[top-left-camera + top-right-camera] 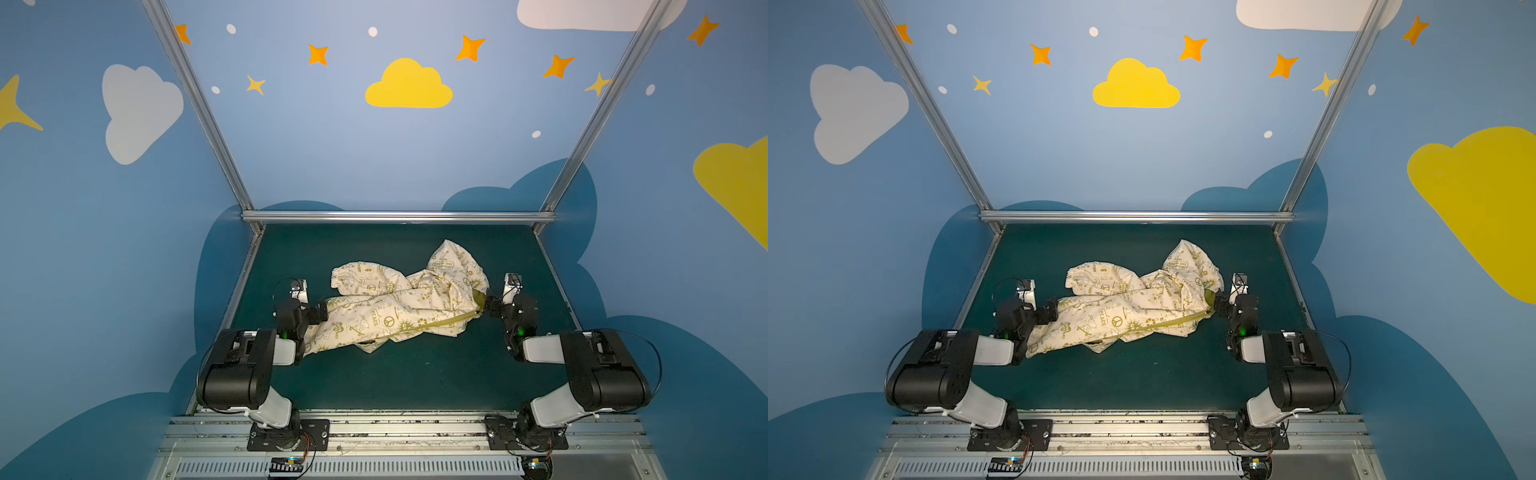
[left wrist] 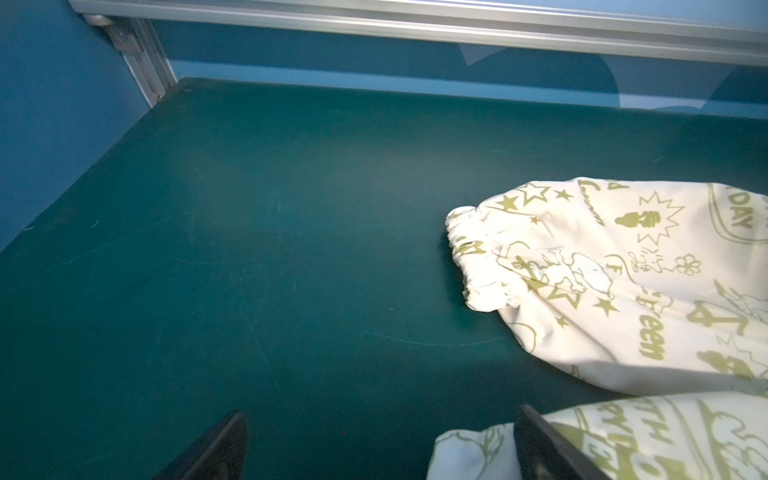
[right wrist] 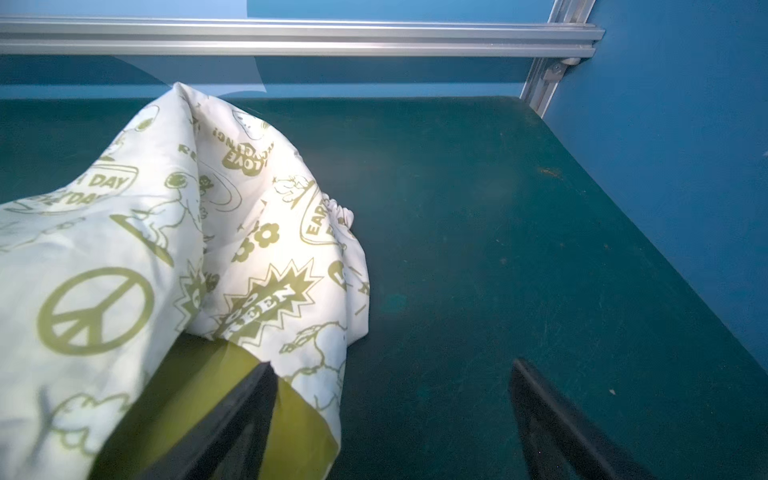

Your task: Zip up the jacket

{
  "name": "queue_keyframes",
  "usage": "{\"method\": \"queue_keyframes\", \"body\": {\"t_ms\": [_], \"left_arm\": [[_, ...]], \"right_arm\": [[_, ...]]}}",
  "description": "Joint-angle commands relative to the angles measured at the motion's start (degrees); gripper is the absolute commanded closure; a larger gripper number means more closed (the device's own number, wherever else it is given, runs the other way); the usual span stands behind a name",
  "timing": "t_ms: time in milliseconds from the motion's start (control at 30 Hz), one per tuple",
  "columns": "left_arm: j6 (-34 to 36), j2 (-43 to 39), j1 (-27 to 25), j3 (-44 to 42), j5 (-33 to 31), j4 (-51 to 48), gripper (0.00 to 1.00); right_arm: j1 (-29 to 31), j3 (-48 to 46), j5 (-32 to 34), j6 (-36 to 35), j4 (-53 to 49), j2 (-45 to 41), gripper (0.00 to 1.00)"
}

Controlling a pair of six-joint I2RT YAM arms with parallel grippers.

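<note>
green tabletop [image 1: 395, 374]: jacket [image 1: 395, 307] crumpled, long axis l-r; l hand [image 1: 322, 309], r hand [image 1: 490, 305] both spread wide, gripping nothing.

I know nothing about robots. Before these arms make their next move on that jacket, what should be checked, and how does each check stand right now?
1. Jacket spread flat: not ok, it lies bunched and twisted on the table.
2. Zipper in sight: ok, an olive strip shows in both top views.
3. Zipper pull found: cannot tell.
4. Left fingers open: ok, cloth at one finger, nothing clamped.
5. Right fingers open: ok, one finger at the olive lining.
</note>
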Motion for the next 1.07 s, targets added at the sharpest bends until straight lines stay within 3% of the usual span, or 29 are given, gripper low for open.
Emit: {"method": "queue_keyframes", "body": {"t_ms": [0, 1033], "left_arm": [[1.5, -1.6, -0.5, 3.7, -2.6, -2.5, 0.01], [0.8, -1.7, -0.5, 3.9, -4.4, -3.1, 0.01]], "right_arm": [[-0.7, 1.5, -0.9, 0.4, -3.7, -1.0, 0.12], [-1.5, 1.8, -2.9, 0.6, -3.3, -0.6, 0.12]]}}
